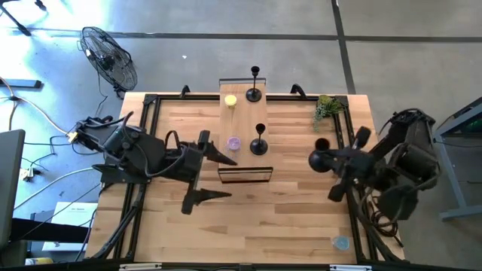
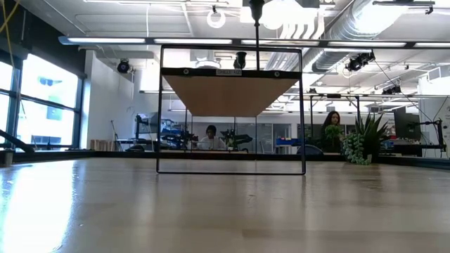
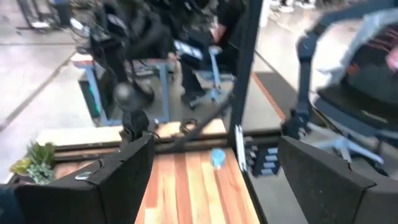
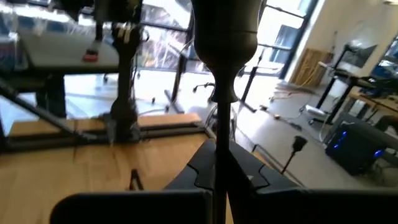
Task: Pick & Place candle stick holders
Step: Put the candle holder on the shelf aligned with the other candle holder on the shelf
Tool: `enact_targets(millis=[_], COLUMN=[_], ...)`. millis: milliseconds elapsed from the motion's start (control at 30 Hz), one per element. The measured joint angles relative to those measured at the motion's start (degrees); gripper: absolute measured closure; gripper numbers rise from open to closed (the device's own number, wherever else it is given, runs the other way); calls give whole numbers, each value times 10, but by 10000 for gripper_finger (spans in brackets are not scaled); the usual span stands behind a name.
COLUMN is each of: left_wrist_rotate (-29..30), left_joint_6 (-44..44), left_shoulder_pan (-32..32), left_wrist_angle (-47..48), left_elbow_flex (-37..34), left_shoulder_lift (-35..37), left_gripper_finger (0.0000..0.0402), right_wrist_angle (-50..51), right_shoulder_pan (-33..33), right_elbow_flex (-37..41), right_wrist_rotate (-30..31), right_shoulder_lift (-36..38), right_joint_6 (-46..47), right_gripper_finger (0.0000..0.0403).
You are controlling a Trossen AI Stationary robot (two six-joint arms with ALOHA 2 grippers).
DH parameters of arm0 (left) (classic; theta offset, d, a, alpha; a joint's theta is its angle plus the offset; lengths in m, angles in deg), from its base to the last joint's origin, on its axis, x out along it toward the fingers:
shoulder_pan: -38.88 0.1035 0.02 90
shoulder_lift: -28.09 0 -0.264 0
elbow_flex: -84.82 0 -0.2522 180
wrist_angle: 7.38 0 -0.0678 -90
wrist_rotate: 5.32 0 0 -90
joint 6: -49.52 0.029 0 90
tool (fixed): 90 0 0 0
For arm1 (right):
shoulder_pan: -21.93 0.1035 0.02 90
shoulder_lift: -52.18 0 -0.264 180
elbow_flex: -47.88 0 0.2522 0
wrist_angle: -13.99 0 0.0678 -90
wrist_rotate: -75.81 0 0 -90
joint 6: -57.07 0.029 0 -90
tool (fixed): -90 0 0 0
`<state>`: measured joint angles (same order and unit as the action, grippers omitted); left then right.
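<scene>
The right gripper (image 1: 340, 160), at the right side of the light wooden slatted table (image 1: 286, 218), is clenched on the thin stem of a matte-black candle stick holder (image 4: 219, 74); in the right wrist view the stem runs up between the closed fingers to the cup top. From above, this holder's round end (image 1: 319, 159) points toward the table's middle, near a small green plant sprig (image 1: 327, 108).

A second black holder (image 1: 259, 141) stands upright mid-table beside a lilac disc (image 1: 233, 143), on top of a black wire-frame stand (image 1: 244, 175). A third (image 1: 254, 84) stands at the far edge next to a yellow cup (or candle) (image 1: 230, 100).

The left gripper (image 1: 218, 175) hovers left of the stand, fingers (image 3: 118, 180) spread wide, grasping nothing.
</scene>
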<state>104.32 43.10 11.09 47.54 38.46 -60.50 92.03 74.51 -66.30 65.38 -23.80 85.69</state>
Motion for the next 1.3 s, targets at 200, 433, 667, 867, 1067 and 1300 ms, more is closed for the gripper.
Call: enact_targets(millis=[200,433,667,867,1067,1300], left_wrist_rotate=[-11,-12,-6,70,216,256], left_joint_6=[-2,-42,-28,6,41,53], left_shoulder_pan=[0,-7,-11,-11,-10,32], left_wrist_angle=[65,164,178,187,187,185], left_elbow_flex=[0,0,0,0,0,0], left_shoulder_lift=[0,6,16,22,24,32], left_gripper_finger=[64,64,64,64,64,64], right_wrist_angle=[57,232,233,181,70,-25], right_shoulder_pan=[23,61,30,28,-8,-60], right_elbow_flex=[0,2,79,236,400,528], right_wrist_rotate=[40,102,102,103,105,106], right_shoulder_lift=[23,29,86,210,357,470], right_joint_6=[77,291,312,320,310,279], right_gripper_finger=[396,396,397,396,395,397])
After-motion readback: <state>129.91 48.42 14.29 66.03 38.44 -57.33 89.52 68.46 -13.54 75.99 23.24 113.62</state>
